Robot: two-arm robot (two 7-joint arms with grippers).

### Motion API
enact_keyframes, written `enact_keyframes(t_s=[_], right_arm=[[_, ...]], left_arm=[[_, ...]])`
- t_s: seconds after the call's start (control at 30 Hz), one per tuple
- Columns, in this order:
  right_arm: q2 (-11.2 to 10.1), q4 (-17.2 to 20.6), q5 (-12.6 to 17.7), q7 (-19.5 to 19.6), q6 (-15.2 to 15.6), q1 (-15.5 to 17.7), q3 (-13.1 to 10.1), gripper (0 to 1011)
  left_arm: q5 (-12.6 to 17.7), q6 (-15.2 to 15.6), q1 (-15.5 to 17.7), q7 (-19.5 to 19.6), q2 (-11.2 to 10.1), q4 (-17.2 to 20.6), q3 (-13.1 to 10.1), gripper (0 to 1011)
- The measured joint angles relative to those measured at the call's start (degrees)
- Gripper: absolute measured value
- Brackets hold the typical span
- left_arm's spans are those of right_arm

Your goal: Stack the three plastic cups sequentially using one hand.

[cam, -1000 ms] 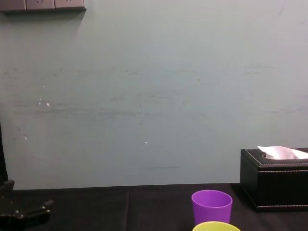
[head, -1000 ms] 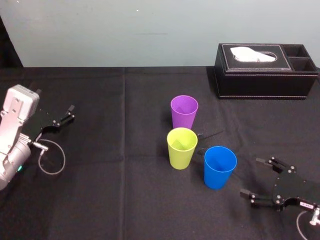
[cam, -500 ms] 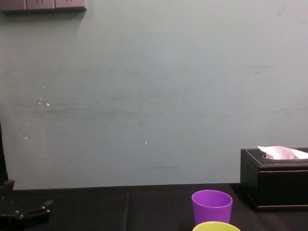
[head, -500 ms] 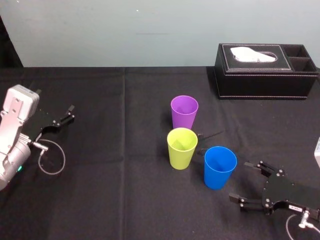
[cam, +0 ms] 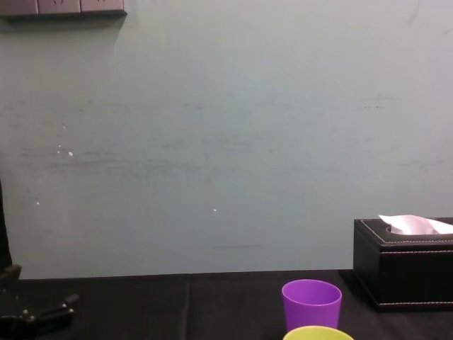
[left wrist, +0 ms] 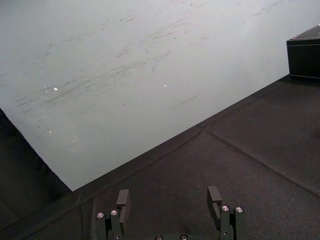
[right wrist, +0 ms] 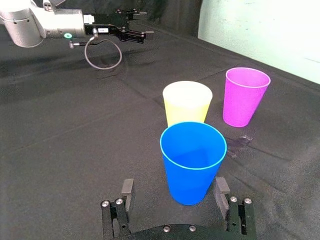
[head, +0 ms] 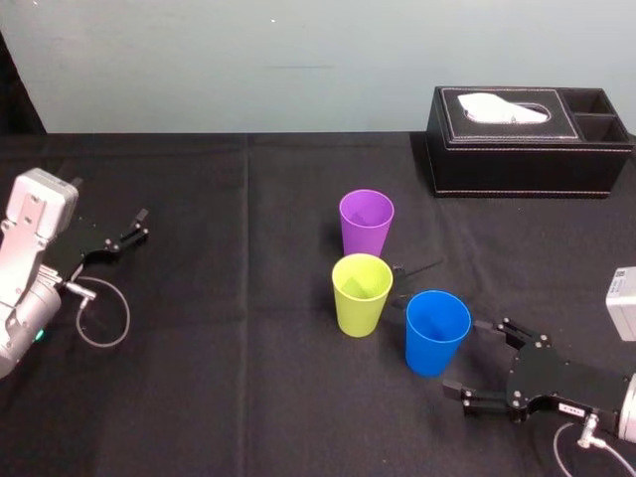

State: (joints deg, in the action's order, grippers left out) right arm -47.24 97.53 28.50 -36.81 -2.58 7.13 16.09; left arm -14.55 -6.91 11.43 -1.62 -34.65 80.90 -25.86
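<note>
Blue cup [head: 437,333] stands upright, mouth up, on the black table [head: 248,397] in the lower right of the head view. It is the nearest of the three cups to my right gripper [head: 467,356]. Up and left of it, near but apart, is the yellow-green cup [head: 362,295], and beyond that the purple cup [head: 367,223] at mid-frame. None is nested yet.

My right gripper lies low over the cloth at the lower right, fingers spread wide and holding nothing, aimed leftward at the blue cup's lower half. The cup's long axis is vertical and my fingers meet it level from the side. I judge the next move to be a short push forward, then a squeeze on the wall. My left gripper [head: 139,226] is parked at the left edge, also spread open and well apart from the cups.

From above I cannot judge the centring. The right wrist view settles it: the cup sits just ahead of my fingertips, slightly nearer one finger, seemingly touching neither. The chest view gives the purple cup side-on, with the tissue box [cam: 403,265] at its right edge.
</note>
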Motion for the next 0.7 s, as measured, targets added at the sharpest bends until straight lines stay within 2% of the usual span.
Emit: enact_keyframes(t_s=[0.7], right_arm=[[1.49, 0.05, -0.98, 2.12, 1.39, -0.64, 0.33, 1002]], left_arm=[[0.0, 0.0, 0.0, 0.0, 0.0, 0.0, 0.0, 1011]])
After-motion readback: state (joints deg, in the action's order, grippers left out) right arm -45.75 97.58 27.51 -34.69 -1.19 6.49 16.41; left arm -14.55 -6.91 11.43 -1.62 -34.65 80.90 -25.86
